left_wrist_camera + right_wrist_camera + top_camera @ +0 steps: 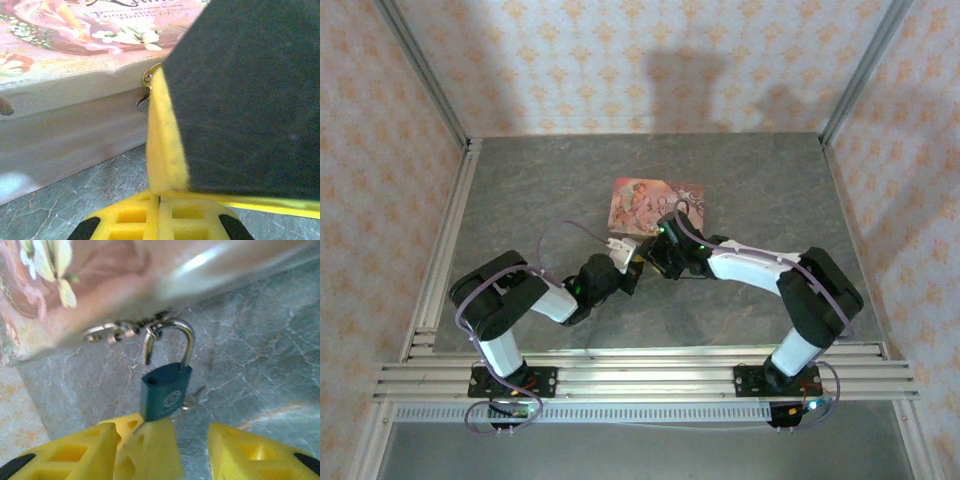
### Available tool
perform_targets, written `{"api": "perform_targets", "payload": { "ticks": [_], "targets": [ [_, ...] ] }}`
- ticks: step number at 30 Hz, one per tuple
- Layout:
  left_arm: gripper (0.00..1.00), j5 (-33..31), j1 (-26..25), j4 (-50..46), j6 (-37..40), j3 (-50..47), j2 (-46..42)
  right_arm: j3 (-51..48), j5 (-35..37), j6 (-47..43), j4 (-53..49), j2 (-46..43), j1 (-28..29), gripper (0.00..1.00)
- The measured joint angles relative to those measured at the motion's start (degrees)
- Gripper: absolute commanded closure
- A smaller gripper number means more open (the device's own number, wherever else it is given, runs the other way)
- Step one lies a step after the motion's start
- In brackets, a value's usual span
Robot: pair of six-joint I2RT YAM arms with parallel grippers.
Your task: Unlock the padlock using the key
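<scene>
**Item: pink tin with padlock at its clasp, both grippers at its near edge**

Grey marbled table, walled in patterned paper. Pink illustrated tin lying flat near the table's middle, lid up. Left gripper: yellow fingers pressed together just below the tin's front wall; whether they pinch anything cannot be told. Right gripper: jaws apart, with a yellow wedge in the gap touching the padlock's base, and nothing clamped between them. Padlock: teal body, hanging from the tin's clasp by its steel shackle, directly above the right gripper's gap; the shackle's left leg stands clear of the body. Key: small and silvery, showing at the padlock's lower right edge and mostly hidden behind it.
</scene>
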Motion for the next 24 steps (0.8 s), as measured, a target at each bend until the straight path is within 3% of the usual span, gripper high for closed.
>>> {"api": "perform_targets", "payload": {
  "ticks": [15,24],
  "targets": [
    [1.0,0.33,0.04,0.44,-0.74,0.0,0.0,0.31,3.78,-0.31,-3.21,-2.05,0.0,0.5],
    [1.0,0.33,0.04,0.35,-0.46,0.02,-0.07,3.87,3.96,-0.96,-3.19,3.1,0.0,0.61]
  ]
}}
